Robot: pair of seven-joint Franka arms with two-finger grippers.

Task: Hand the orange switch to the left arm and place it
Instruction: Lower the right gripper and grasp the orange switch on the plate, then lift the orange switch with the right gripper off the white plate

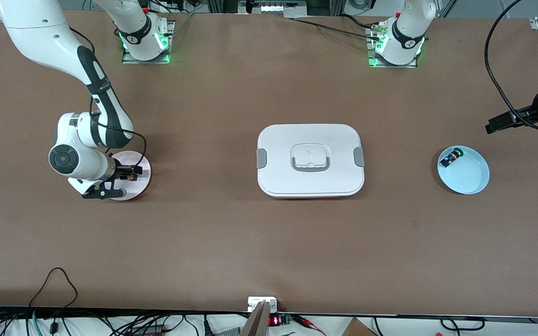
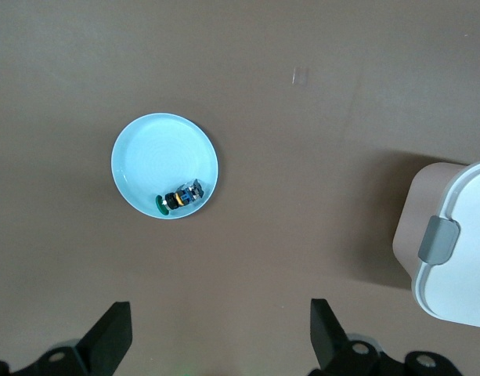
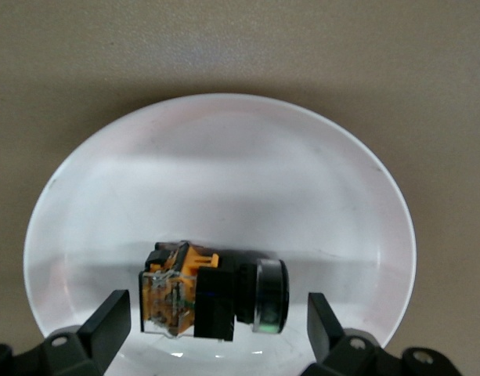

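Right claw [image 3: 216, 325] sits spread around the tiny, light, rigid orange switch [image 3: 212, 294]; its boxy orange body probably grips best.

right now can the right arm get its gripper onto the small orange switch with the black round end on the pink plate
Probably yes. The right gripper hangs open just over the pink plate, its fingers either side of the small orange switch with the black round end, and nothing lies between them.

The white box [image 1: 310, 160] sits mid-tabletop [image 1: 231, 242]. The right end effector [image 1: 126, 173] hangs low over a pink plate [image 1: 134, 184] near the right arm's edge. A blue plate [image 1: 470, 175] holds a small part, possibly blue-black [image 1: 450, 157].
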